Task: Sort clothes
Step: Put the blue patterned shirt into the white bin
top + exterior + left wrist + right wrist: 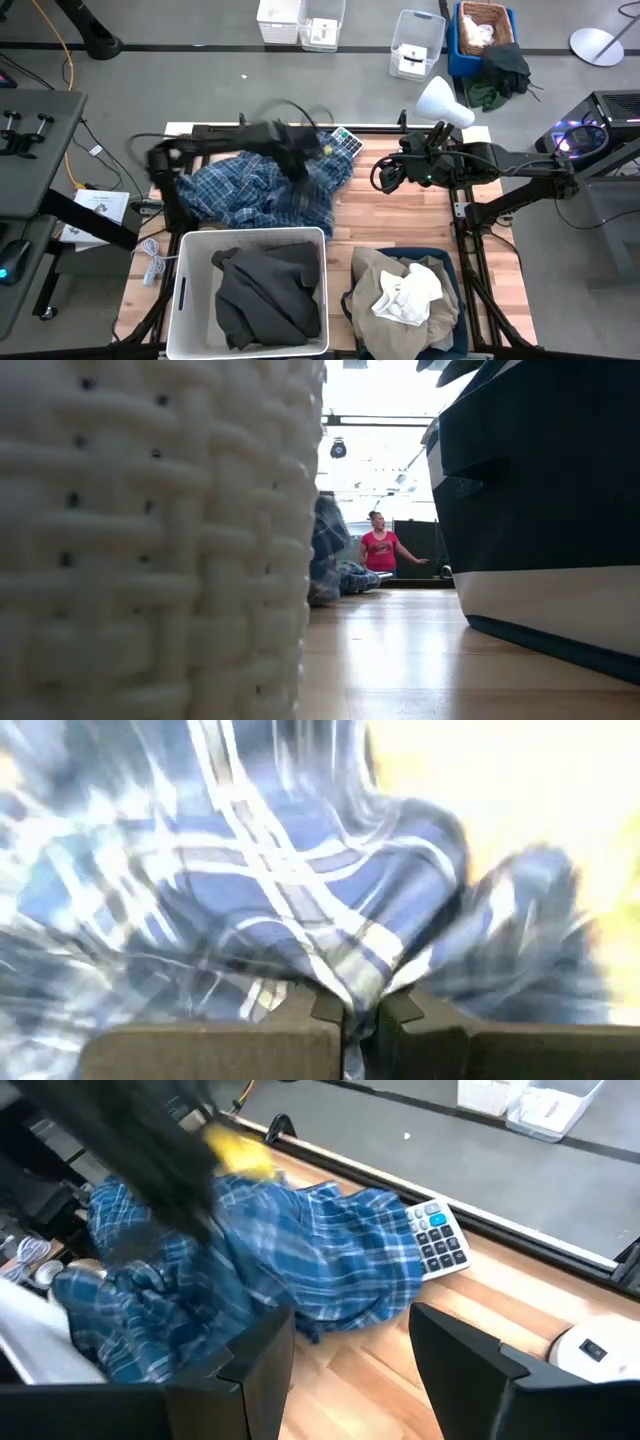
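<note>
Where the plaid shirt (262, 190) half-covers a calculator (346, 143): left gripper (362, 1012) pinching it, right gripper (350, 1342) open beside

Left gripper (300, 160) motion-blurred on my high view; plaid shirt (300, 910) smeared. Calculator (345, 143) half under shirt, at 12 o'clock.

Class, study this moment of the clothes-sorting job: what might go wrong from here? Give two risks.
1. The left gripper pinches only a small fold of the plaid shirt, so the cloth may slip free as it is lifted.
2. The shirt lies against the calculator near the table's far edge; dragging the shirt might pull the calculator along.
</note>
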